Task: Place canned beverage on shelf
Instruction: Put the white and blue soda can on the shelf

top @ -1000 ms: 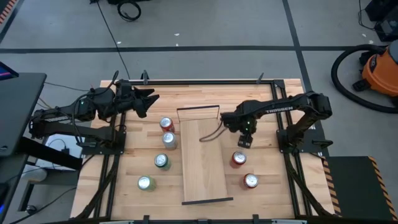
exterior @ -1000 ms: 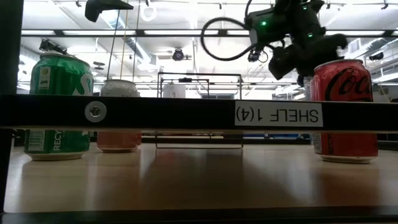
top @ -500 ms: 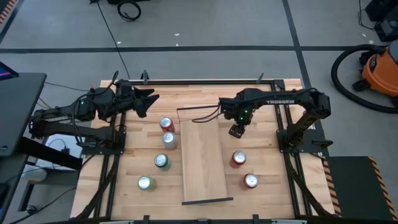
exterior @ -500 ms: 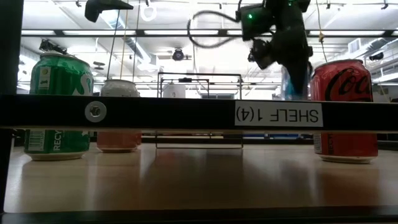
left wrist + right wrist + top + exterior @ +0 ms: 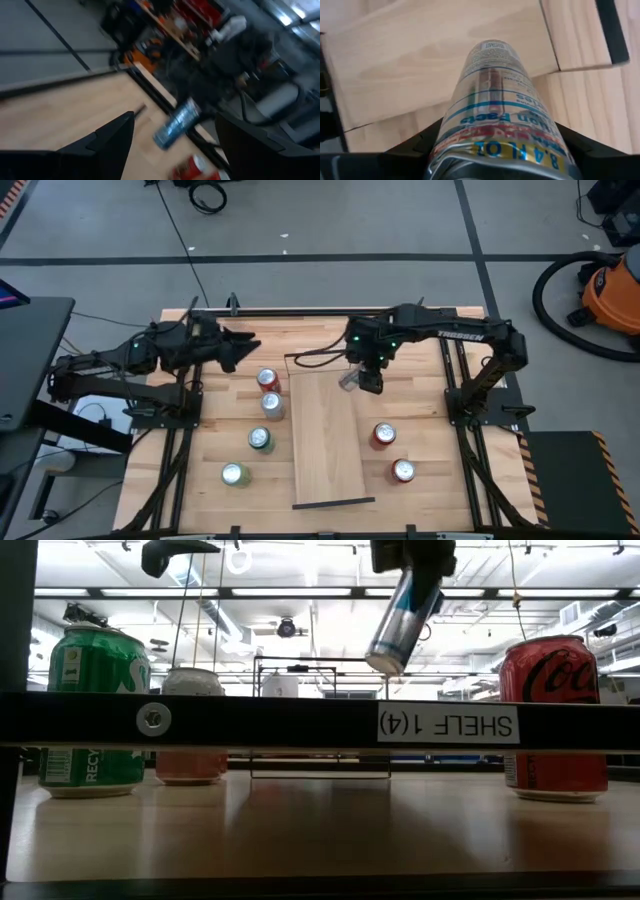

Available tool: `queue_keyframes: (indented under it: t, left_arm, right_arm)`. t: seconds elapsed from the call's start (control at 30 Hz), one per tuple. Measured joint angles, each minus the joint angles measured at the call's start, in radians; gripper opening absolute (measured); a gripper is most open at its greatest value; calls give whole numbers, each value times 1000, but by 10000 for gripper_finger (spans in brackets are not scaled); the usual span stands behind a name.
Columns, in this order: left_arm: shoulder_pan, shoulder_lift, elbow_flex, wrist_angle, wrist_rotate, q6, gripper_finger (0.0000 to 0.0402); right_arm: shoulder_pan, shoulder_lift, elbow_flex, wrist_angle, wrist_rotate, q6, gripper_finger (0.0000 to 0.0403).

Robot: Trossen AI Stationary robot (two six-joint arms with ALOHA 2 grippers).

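Right tool [image 5: 362, 377] over the far right corner of the shelf [image 5: 327, 450], gripping a slim silver can [image 5: 349, 379]. Left tool [image 5: 240, 346] at the table's [image 5: 420, 400] far left, fingers apart, holding nothing. Left of the shelf: four cans in a row [image 5: 259, 438]. Right of it: two red cans [image 5: 392, 453]. An orange vacuum [image 5: 612, 295] stands on the floor, far right.

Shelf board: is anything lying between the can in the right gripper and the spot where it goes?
Nothing visible. The right gripper holds the slim can tilted, in the air, over the far end of the shelf, whose board is bare.
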Motion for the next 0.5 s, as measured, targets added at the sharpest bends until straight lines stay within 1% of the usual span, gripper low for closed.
queue_keyframes:
  t: [0.13, 0.27, 0.4, 0.5]
  left_arm:
    - [0, 46, 0, -7, 88, -8, 288]
    - [0, 76, -1, -45, 145, -7, 288]
    - [0, 80, 0, -123, 182, -17, 288]
    - [-3, 81, 15, -204, 188, -11, 288]
  right_arm:
    - [15, 147, 182, -163, 20, -89, 251]
    - [28, 278, 367, -261, 28, -151, 252]
    - [31, 341, 463, -265, 27, -166, 252]
    - [30, 359, 496, -265, 27, -167, 252]
